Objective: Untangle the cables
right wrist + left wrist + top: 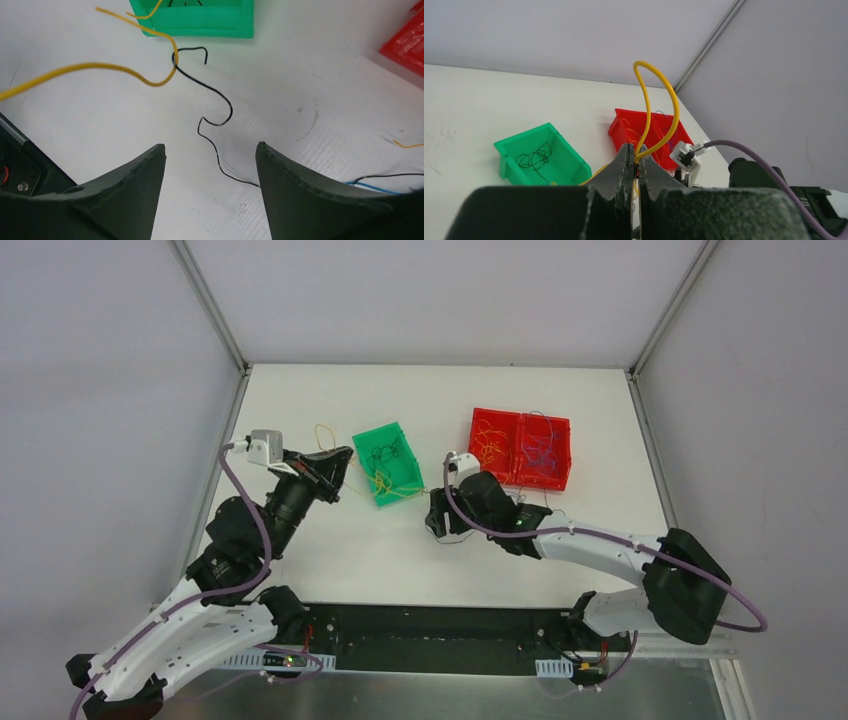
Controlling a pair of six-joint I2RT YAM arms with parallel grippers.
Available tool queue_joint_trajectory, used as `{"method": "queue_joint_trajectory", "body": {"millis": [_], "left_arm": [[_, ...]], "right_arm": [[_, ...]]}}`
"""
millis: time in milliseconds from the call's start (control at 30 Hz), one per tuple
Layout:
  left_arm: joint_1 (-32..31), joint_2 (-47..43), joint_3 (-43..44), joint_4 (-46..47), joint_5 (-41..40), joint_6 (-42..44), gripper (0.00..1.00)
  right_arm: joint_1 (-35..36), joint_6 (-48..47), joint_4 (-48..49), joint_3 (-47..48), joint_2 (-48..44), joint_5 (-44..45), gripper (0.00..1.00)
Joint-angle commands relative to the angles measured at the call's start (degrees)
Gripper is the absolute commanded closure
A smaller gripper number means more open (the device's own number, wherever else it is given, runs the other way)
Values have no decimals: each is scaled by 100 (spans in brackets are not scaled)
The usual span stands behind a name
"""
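My left gripper [638, 161] is shut on a yellow wire [659, 85] that loops up above the fingertips; in the top view the gripper [338, 462] is held left of the green bin [390, 465], with the yellow loop [323, 432] behind it. The yellow wire [90, 67] trails toward the green bin and hooks around a curly black wire [212, 102] lying on the table. My right gripper [210, 147] is open and empty, low over that black wire; in the top view it [440, 520] sits right of the green bin's near end. Black strands lie in the green bin [535, 161].
A red two-compartment bin [520, 448] at the back right holds orange and blue strands. A blue and black strand [380, 181] and a short yellow piece [407, 145] lie by my right finger. The enclosure walls stand close on both sides.
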Motion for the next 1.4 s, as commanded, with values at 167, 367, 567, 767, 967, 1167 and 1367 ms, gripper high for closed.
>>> {"method": "queue_joint_trajectory", "body": {"millis": [167,367,567,767,967,1167,1367], "left_arm": [[-35,85,515,157,190,-263,100],[-35,248,963,-115,-111,-182,100],[-43,171,1077,-206,-407,-58,100],[-35,175,1008,-186,-633,2,100],[-39,467,1127,-162,-695,-7,100],[-43,1024,1271,-12,211,-182,100],[-41,1395,1279,-21,712,-425,100]], "right_arm": [[42,-207,1050,537,553,-83,40],[-5,174,1176,450,612,245,86],[-620,1163,242,48,-317,1153,100],[-1246,1637,-1630,-323,-1293,1801,100],[-1258,1589,-2151,-583,-2016,1637,88],[-1172,856,-1422,-550,-2325,-20,1],[-878,322,138,-747,-3363,-1648,1]]}}
